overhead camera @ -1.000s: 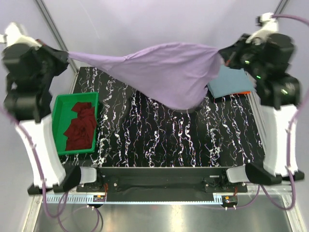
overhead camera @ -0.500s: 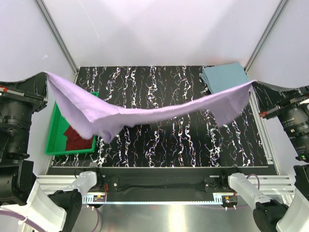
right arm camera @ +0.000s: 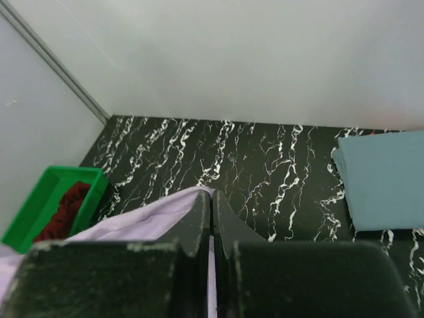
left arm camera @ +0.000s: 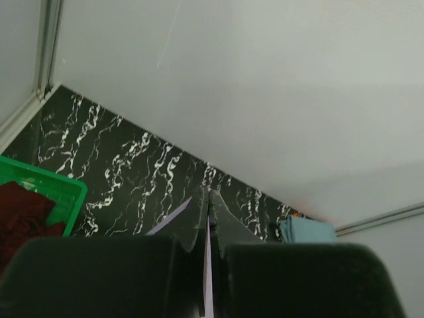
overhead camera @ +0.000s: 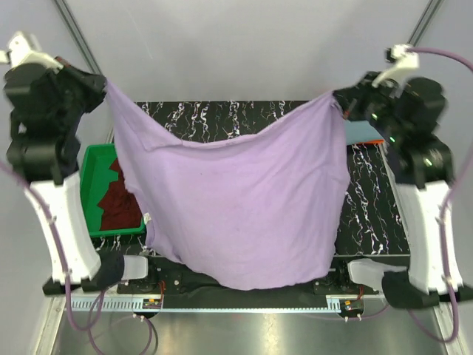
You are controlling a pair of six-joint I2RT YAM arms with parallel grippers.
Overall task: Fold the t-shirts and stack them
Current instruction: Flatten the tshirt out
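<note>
The lavender t-shirt (overhead camera: 236,207) hangs spread like a curtain between both raised arms, its lower edge reaching over the table's near edge. My left gripper (overhead camera: 103,80) is shut on its upper left corner and my right gripper (overhead camera: 336,98) is shut on its upper right corner. In the wrist views a thin strip of lavender cloth (left arm camera: 207,265) shows between the left fingers (left arm camera: 192,222) and lavender cloth (right arm camera: 142,215) trails from the right fingers (right arm camera: 199,222). The folded teal-blue t-shirt (right arm camera: 384,179) lies at the table's back right. The maroon t-shirt (overhead camera: 118,203) lies crumpled in the green tray (overhead camera: 92,166).
The black marbled table (overhead camera: 222,118) is mostly hidden behind the hanging cloth. The green tray (right arm camera: 36,199) sits along the left edge. White walls and metal frame posts (overhead camera: 77,37) close in the back and sides.
Both arms swung back down and toward the rear. The lavender shirt, stretched as a band half a second ago, now hangs open as a wide sheet.
</note>
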